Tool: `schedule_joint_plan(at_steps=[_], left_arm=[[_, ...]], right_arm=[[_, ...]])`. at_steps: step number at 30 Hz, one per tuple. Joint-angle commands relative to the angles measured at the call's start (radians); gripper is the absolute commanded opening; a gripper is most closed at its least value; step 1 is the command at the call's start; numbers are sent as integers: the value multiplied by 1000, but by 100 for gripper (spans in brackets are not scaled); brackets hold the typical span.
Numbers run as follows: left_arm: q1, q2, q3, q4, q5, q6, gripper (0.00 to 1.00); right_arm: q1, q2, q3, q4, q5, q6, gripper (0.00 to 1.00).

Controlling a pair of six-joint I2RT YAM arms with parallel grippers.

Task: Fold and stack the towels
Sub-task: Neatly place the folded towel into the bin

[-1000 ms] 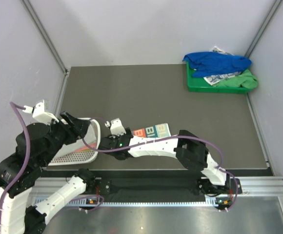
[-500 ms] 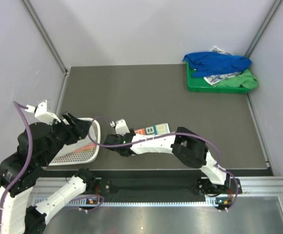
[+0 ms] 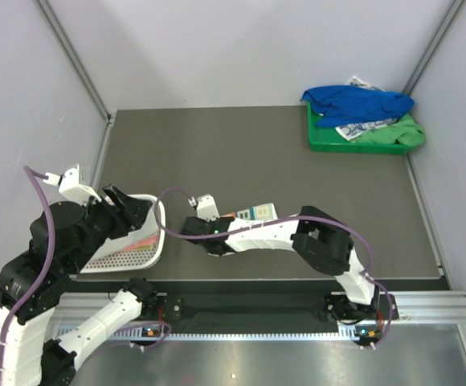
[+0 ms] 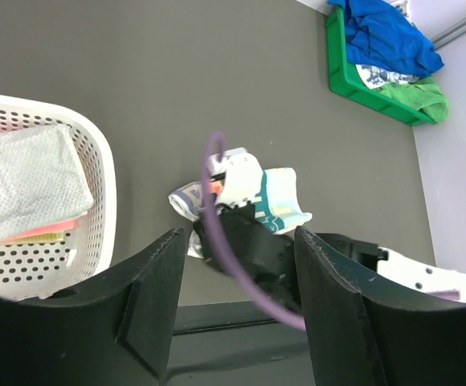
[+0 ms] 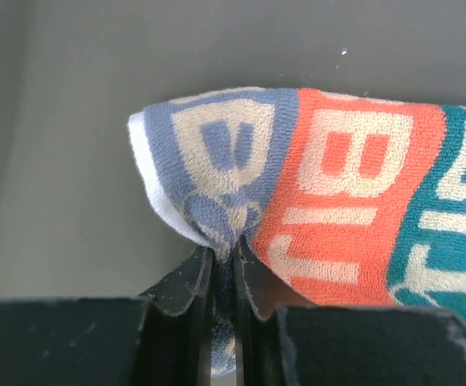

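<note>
Pinching the grey-blue corner of the lettered towel (image 5: 353,169) between the narrow black jaws of the right gripper (image 5: 222,257), closing them tight on the cloth and drawing the looped terry up into a small peak, exposing a white edge along the fold. Lying otherwise flat on the dark grey table mat (image 3: 241,153), near its front edge and just beside the white mesh basket (image 3: 159,229). Running the long axis left to right across the table, tilting slightly away toward the right, pointing the grey-blue end at the basket and the teal end rightward, carrying an orange panel between them and chunky cream block letters across all three. Holding the left gripper (image 4: 239,235) up near the basket, spreading its broad black jaws wide around nothing. Stacking a pale waffle-textured cloth (image 4: 24,177), folded square, over pink and yellow layers inside the perforated basket. Heaping more towels in the green plastic tray (image 3: 320,143) at the far right corner, well apart: a crumpled royal blue towel (image 3: 353,100) on top, a white printed towel (image 3: 363,129) and a green towel (image 3: 402,137) beneath.
</note>
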Motion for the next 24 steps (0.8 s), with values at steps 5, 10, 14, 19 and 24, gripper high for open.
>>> schedule_joint_plan(at_steps=[5,10,14,19,24], left_arm=[[1,17,7,43,19,13,60],[1,27,25,35,14,7,59],[1,50,62,11,13,2,58],[1,66,122,-17,14,-12,58],[1,71,168,-51,39,-20,57]], right_arm=[[-83,-308,-289,401,-293,24,0],[-100,-421,-253,498,-326,29,0],[-100,-368,-96,501,-369,45,0],[-98,-205,180,488,-451,118,0],[-80,-1,448,502,-508,191,0]])
